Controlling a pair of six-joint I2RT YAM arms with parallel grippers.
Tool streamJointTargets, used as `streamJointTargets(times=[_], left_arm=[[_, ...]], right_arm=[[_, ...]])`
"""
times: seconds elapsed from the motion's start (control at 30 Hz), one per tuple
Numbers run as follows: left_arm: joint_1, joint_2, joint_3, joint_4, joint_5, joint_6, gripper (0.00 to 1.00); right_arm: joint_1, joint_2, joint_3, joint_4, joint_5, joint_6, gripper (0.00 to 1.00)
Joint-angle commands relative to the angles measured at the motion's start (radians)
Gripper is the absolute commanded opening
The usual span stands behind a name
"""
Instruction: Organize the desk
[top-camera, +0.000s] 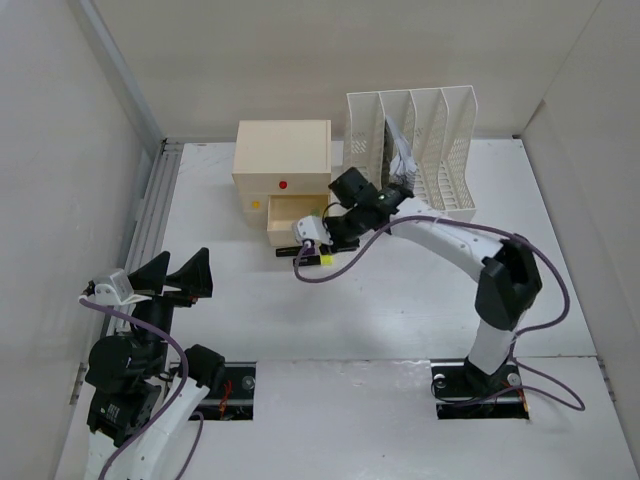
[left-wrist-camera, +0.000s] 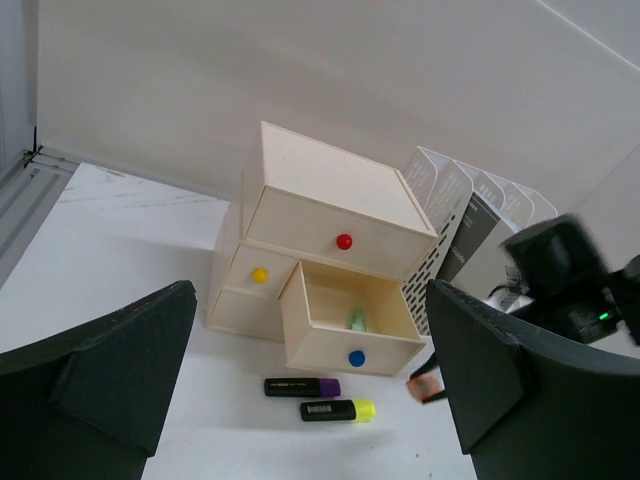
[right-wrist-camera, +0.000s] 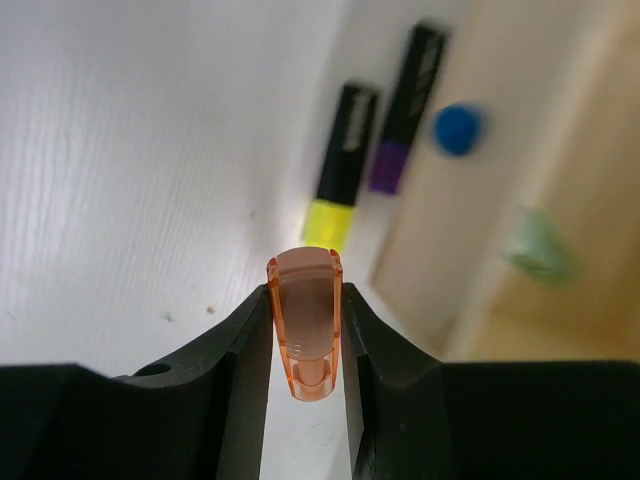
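The white desk (top-camera: 400, 300) carries a cream drawer box (top-camera: 282, 160) whose lower right drawer (left-wrist-camera: 350, 325) stands open, with a blue knob (left-wrist-camera: 357, 357) and a pale green item (left-wrist-camera: 357, 318) inside. A purple-capped marker (left-wrist-camera: 302, 387) and a yellow-capped marker (left-wrist-camera: 337, 410) lie in front of it. My right gripper (top-camera: 340, 242) is just right of the markers, shut on an orange translucent highlighter (right-wrist-camera: 305, 320), which also shows in the left wrist view (left-wrist-camera: 427, 385). My left gripper (top-camera: 178, 272) is open and empty at the desk's left side, well away from the box.
A white slotted file rack (top-camera: 420, 140) holding a few papers stands right of the drawer box. Pale walls (top-camera: 60, 150) close in the desk. Two dark cut-outs (top-camera: 235, 385) hold the arm bases at the front edge. A purple cable (top-camera: 340, 262) hangs near the markers.
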Motion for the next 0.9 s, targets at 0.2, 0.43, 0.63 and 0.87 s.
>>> streamJointTargets(times=[0.2, 0.43, 0.63, 0.87], left_arm=[[-0.005, -0.014, 0.001, 0.049, 0.008, 0.013, 0.99], [-0.005, -0.005, 0.001, 0.049, 0.008, 0.013, 0.99], [-0.005, 0.013, 0.001, 0.049, 0.008, 0.013, 0.99], [-0.005, 0.013, 0.001, 0.040, 0.008, 0.013, 0.99]], right_arm=[[0.010, -0.149, 0.176, 0.238, -0.280, 0.389, 0.06], [0.010, -0.130, 0.128, 0.496, -0.093, 0.515, 0.06], [0.010, 0.007, 0.213, 0.525, -0.010, 0.506, 0.08], [-0.001, 0.058, 0.254, 0.473, 0.000, 0.506, 0.45]])
